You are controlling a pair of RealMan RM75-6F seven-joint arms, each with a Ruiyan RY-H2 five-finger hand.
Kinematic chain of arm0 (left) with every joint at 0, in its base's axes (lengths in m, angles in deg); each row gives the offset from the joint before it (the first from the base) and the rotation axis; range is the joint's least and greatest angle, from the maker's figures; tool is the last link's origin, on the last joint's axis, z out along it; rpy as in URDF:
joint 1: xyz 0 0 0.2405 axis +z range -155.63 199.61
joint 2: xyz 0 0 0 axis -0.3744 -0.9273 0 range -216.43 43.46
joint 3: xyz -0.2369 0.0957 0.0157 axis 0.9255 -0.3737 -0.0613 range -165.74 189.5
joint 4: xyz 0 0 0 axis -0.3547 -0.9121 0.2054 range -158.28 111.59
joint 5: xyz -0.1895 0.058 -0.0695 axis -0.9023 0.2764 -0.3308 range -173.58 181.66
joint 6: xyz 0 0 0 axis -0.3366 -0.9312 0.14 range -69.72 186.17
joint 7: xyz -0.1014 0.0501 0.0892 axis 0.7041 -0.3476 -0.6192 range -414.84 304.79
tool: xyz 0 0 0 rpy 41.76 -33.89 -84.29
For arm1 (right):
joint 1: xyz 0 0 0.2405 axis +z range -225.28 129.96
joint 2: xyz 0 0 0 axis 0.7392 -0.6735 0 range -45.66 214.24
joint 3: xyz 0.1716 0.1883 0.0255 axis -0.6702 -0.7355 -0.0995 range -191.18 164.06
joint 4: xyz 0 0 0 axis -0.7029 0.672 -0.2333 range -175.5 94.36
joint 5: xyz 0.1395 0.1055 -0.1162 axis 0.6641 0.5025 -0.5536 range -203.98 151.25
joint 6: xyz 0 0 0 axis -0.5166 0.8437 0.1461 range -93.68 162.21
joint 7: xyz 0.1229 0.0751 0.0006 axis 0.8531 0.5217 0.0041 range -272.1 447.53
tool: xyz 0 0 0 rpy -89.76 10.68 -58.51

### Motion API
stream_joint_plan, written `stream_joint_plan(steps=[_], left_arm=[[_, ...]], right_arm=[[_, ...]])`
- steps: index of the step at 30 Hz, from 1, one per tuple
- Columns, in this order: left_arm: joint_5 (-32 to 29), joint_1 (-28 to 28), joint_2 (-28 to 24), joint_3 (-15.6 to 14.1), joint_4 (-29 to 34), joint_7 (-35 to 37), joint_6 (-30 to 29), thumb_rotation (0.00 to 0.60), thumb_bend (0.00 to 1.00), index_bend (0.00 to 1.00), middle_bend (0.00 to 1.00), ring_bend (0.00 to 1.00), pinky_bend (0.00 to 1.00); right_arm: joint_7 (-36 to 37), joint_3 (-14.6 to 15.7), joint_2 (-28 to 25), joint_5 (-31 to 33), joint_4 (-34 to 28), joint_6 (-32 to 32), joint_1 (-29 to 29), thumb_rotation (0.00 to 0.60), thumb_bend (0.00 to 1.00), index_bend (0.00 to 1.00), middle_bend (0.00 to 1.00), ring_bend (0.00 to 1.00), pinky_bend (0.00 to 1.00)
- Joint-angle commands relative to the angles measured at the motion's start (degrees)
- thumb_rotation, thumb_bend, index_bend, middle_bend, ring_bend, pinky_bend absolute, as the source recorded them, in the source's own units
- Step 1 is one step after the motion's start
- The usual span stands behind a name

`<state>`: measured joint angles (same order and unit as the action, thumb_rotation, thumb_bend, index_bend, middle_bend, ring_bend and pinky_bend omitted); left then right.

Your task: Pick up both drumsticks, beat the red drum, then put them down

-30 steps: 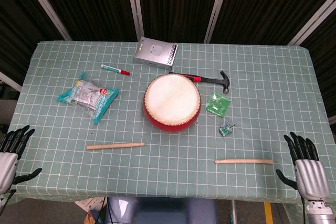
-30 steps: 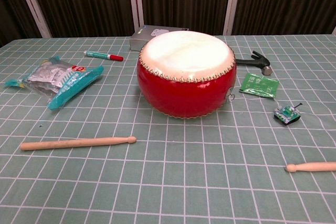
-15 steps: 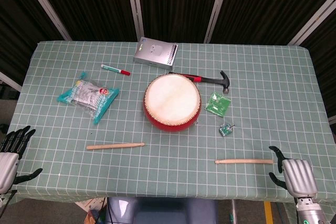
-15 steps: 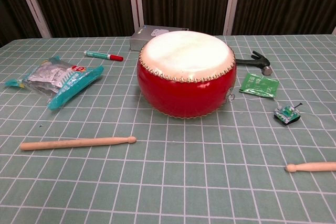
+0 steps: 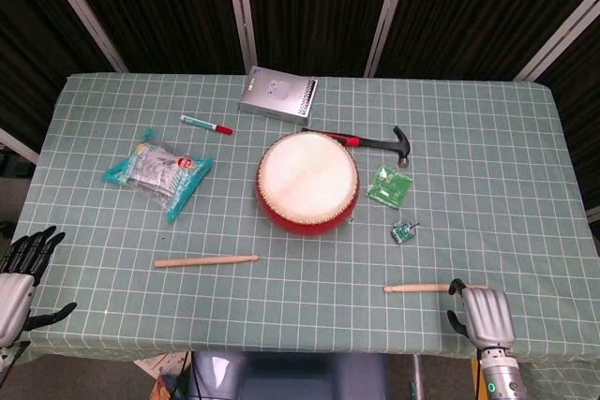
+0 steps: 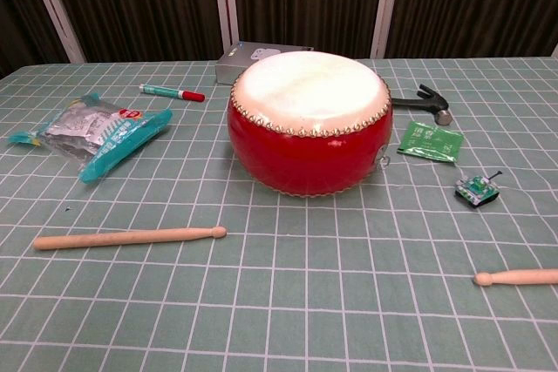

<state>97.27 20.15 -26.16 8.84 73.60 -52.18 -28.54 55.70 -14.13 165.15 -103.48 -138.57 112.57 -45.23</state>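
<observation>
I was at the very first step, the reach for the sticks, with nothing picked up yet. My right hand (image 5: 485,313) sat at the near edge of the table (image 5: 487,138), over the butt end of the right drumstick (image 5: 422,288), which lay flat on the cloth with its tip pointing toward the middle; the head view showed only the back of the hand with the fingers bent downward, and I could not tell whether they had closed on the wood or merely hung over it. The chest view showed the stick's tip end still resting on the cloth and no hand at all. My left hand (image 5: 21,274) waited off the near left corner, fingers spread and holding nothing, well apart from the left drumstick (image 5: 205,260), which lay in front of the red drum (image 5: 307,181). I judged the next move called for settling the right fingers round the butt and lifting, then bringing the left hand in over its own stick. Compared with a second before, the right hand had slid inward along the table edge from the near right corner to the stick's end and turned its fingers down, while the left hand, both sticks and the drum had not shifted.
</observation>
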Motion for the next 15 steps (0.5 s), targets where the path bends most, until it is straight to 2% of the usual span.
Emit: stream_joint_plan(steps=[1, 15], left_arm=[[0.0, 0.0, 0.0, 0.0, 0.0, 0.0, 0.1, 0.600, 0.08, 0.00, 0.00, 0.00, 0.01], [-0.6, -0.1, 0.1, 0.1, 0.4, -0.7, 0.4, 0.600, 0.08, 0.00, 0.00, 0.00, 0.01]], right_arm=[[-1.4, -0.9, 2.2, 1.6, 2.2, -0.4, 0.7, 0.600, 0.33, 0.47, 1.00, 1.00, 1.00], [-2.4, -3.2, 3.7, 5.6, 5.7, -2.7, 3.4, 0.600, 0.33, 0.47, 1.00, 1.00, 1.00]])
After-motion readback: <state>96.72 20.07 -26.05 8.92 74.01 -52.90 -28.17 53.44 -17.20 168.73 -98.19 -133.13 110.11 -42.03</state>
